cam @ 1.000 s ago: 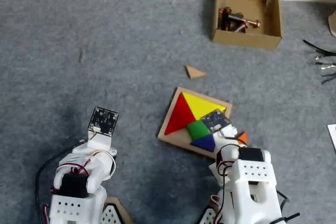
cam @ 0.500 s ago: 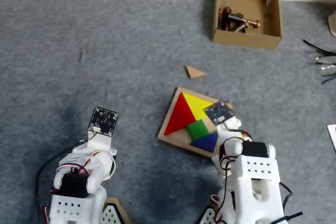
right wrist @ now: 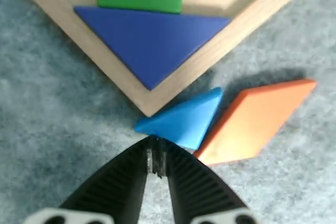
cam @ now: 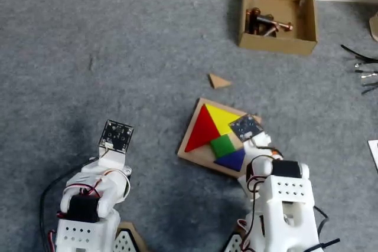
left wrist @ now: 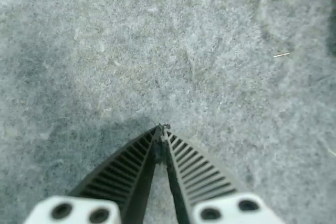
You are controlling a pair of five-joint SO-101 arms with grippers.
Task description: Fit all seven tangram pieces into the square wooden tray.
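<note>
Lately my right arm point(cam: 277, 199) has shifted sideways and settled: the right jaws, clenched on nothing, sit just beside the light blue triangle point(right wrist: 184, 121) outside the wooden tray point(right wrist: 94, 45), probably lining up a push; the left jaws hang clenched over the worktop point(left wrist: 157, 51).

A: Surface under the left gripper point(left wrist: 164, 129)?
B: Grey felt-like cloth point(left wrist: 157, 40), fuzzy, matt. The gripper's fingers point(left wrist: 123, 169) are black ribbed plastic.
A: Just ahead of the right gripper point(right wrist: 156, 150)?
B: Tray point(right wrist: 252, 18) is pale bare wood, matt. Dark blue triangle point(right wrist: 152, 38), light blue triangle point(right wrist: 184, 121), orange parallelogram point(right wrist: 254, 121): smooth painted faces, slight sheen. Probably wood underneath, can't confirm.
</note>
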